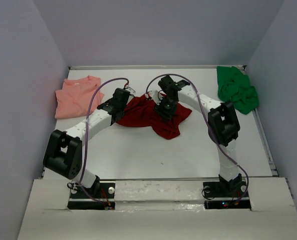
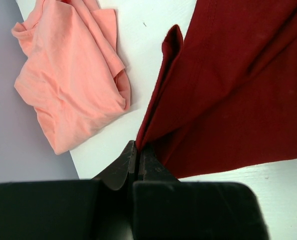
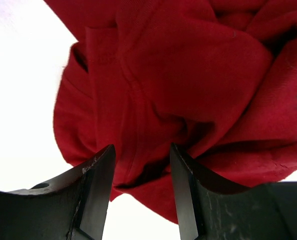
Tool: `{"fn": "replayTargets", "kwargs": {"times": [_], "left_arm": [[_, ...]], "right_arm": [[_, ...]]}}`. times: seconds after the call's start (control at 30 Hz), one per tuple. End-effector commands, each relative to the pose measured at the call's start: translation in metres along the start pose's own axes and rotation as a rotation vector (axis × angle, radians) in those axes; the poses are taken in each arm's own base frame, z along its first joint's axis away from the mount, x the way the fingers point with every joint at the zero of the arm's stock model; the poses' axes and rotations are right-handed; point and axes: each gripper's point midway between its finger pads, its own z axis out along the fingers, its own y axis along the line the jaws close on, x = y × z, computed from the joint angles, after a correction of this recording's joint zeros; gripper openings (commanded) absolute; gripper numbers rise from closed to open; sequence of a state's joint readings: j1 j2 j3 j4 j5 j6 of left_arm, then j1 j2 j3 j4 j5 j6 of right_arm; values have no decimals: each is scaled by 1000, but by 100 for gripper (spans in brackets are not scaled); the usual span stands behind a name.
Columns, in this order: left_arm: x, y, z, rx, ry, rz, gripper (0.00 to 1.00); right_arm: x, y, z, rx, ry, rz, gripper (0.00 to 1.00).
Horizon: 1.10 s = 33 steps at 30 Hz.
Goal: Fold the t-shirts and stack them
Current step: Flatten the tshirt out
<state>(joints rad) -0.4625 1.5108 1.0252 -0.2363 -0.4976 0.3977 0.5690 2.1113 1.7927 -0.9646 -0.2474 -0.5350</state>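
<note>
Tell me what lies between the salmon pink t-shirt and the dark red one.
Only bare white table, seen in the left wrist view, separates the salmon pink t-shirt from the dark red t-shirt.

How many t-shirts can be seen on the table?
3. The pink t-shirt lies far left, the dark red t-shirt in the middle, the green t-shirt far right. Another could hide beneath.

The right pincer [image 1: 166,107] hides the middle of the dark red t-shirt [image 1: 140,116] from above. Both wrist views cut that shirt off at their top and right edges. The salmon pink t-shirt [image 2: 73,85] runs past the left wrist view's top edge.
</note>
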Motion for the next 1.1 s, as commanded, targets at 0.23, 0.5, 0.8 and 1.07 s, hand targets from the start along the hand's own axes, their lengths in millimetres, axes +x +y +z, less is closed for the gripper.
{"fn": "replayTargets", "kwargs": {"times": [0.23,0.5,0.8,1.07], "left_arm": [[0,7,-5,-11,-17,-25,0],[0,9,-5,-13,-19,-28,0],[3,21,-8,-80,-14,-28,0],[8,35,-13,-152,-14,-26,0]], "right_arm": [[0,-13,11,50,8,-9,36],[-1,-25,3,122,18,-4,0],[-1,-60,-62,408,-20,-2,0],[31,-115,-118,646,10,100,0]]}}
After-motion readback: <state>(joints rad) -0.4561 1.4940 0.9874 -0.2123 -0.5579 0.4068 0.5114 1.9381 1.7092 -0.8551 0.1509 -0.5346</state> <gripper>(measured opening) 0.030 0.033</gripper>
